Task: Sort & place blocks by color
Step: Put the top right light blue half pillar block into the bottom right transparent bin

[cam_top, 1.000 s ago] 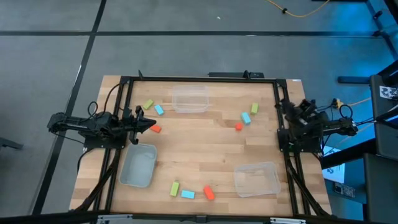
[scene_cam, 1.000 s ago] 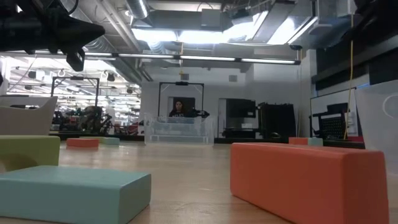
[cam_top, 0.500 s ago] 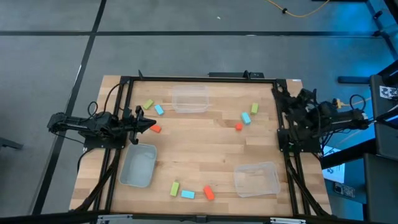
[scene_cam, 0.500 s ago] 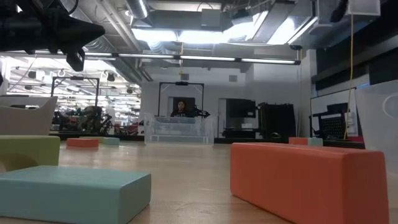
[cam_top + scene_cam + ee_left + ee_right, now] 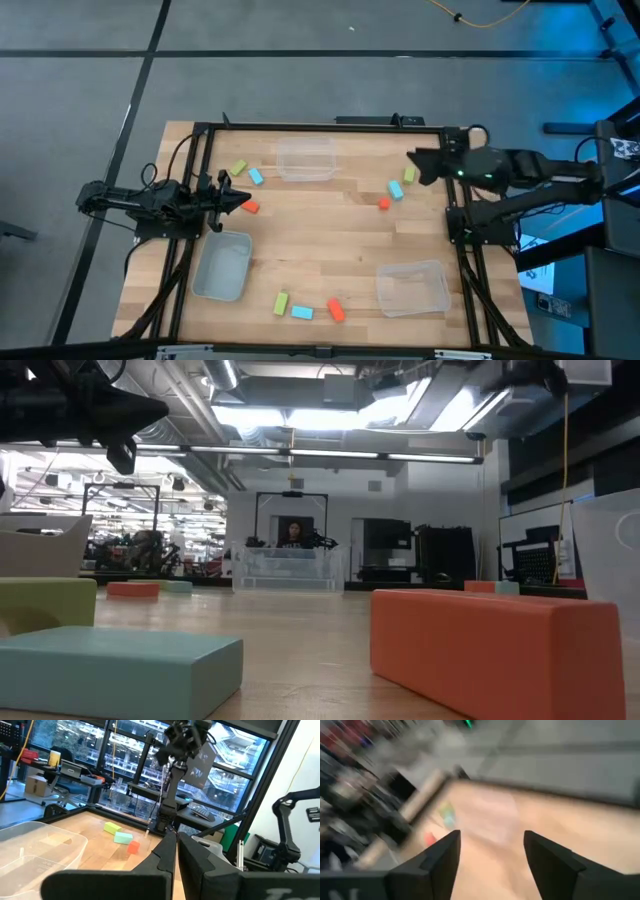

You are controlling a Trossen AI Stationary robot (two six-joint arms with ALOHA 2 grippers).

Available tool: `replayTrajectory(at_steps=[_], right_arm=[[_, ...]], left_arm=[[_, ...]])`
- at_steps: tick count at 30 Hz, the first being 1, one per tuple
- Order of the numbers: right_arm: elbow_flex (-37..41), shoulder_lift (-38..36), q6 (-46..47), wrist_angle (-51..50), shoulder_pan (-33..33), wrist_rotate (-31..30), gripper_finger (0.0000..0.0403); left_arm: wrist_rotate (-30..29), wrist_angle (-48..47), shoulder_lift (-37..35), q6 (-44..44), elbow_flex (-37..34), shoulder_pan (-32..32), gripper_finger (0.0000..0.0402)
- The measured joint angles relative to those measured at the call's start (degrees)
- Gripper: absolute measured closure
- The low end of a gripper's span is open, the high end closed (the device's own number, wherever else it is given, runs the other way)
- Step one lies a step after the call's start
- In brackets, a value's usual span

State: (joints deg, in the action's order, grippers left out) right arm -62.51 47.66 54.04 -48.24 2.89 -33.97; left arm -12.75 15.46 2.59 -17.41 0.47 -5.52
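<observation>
Blocks lie on the wooden table in three groups. At the far left are a yellow-green block [image 5: 238, 169], a cyan one [image 5: 256, 177] and an orange-red one [image 5: 250, 207]. At the far right are yellow-green [image 5: 409, 174], cyan [image 5: 396, 189] and orange-red [image 5: 384, 203] blocks. At the near edge are yellow-green [image 5: 281, 302], cyan [image 5: 301, 313] and orange-red [image 5: 336, 310] blocks. My left gripper [image 5: 245, 201] hangs shut above the left group. My right gripper [image 5: 414, 160] is open and empty [image 5: 492, 855], raised beside the far-right group.
Three bins stand on the table: a clear one at the far middle [image 5: 306, 159], a grey one near left [image 5: 222, 265], a clear one near right [image 5: 413, 287]. A dark frame [image 5: 320, 126] runs round the table's edges. In the low view a person [image 5: 293, 535] shows far behind the far bin.
My right arm has swung out from its place at the table's right edge, going toward the left and far side over the table. It now reaches the far-right group of blocks. The left arm and all blocks have stayed where they were.
</observation>
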Motion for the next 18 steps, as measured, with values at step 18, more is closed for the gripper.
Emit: replayTrajectory(at_steps=[18], right_arm=[[8.1,19.7,2.1,-7.7,-21.1,23.2,0.0170]], left_arm=[[0.0,0.0,0.0,0.0,0.0,0.0,0.0390]])
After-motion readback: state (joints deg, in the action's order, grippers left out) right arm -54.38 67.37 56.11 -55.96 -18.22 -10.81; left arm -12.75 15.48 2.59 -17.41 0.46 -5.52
